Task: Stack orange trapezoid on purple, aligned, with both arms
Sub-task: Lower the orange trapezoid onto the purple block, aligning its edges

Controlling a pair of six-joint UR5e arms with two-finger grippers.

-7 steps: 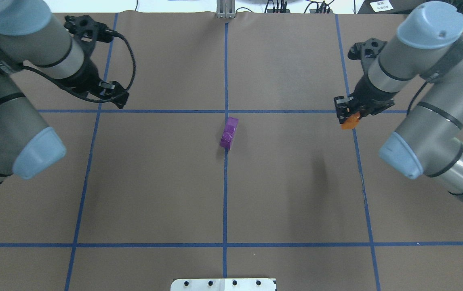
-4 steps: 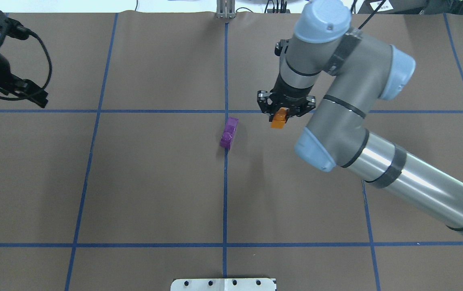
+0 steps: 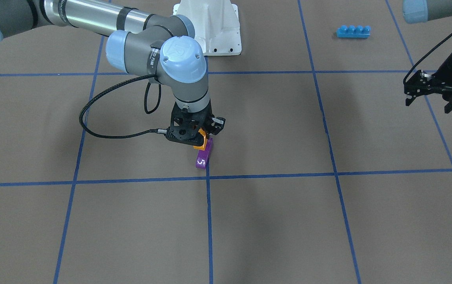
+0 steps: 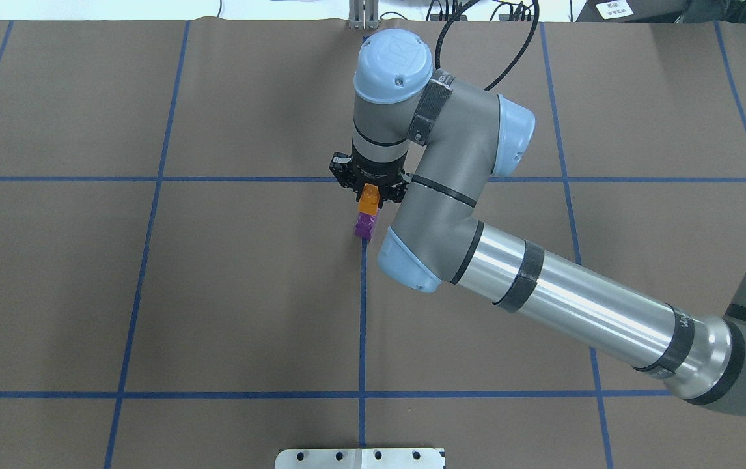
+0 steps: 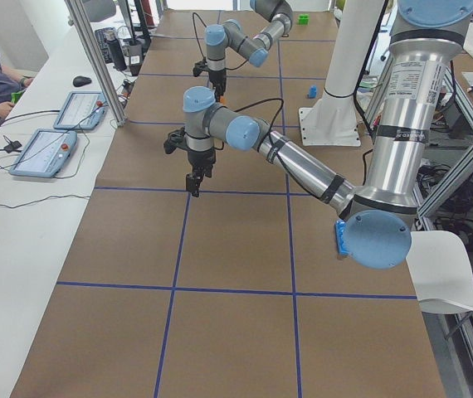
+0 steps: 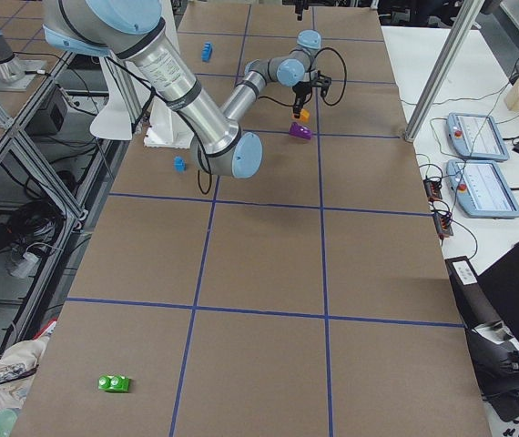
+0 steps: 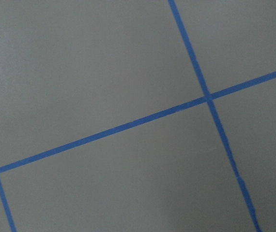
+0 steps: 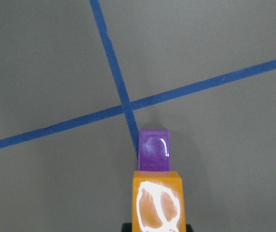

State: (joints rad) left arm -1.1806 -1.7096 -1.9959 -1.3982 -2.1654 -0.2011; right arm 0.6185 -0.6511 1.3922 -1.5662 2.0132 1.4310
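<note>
The purple block (image 4: 364, 225) lies on the centre tape line, also in the front view (image 3: 203, 157). My right gripper (image 4: 369, 190) is shut on the orange trapezoid (image 4: 368, 197) and holds it just above the purple block's far end (image 3: 201, 143). In the right wrist view the orange trapezoid (image 8: 158, 203) with its white mark covers the near part of the purple block (image 8: 153, 149), whose stud shows beyond it. I cannot tell whether they touch. My left gripper (image 3: 428, 103) is open and empty, far off at the table's left side.
A long blue four-stud brick (image 3: 353, 31) lies near the white base pedestal (image 3: 210, 23). A small blue block (image 6: 179, 164) and a green block (image 6: 114, 383) lie far from the centre. A metal plate (image 4: 360, 458) sits at the front edge.
My right arm swung left, carrying the orange trapezoid from the right side to over the purple block. My left arm drew back towards the left edge.
</note>
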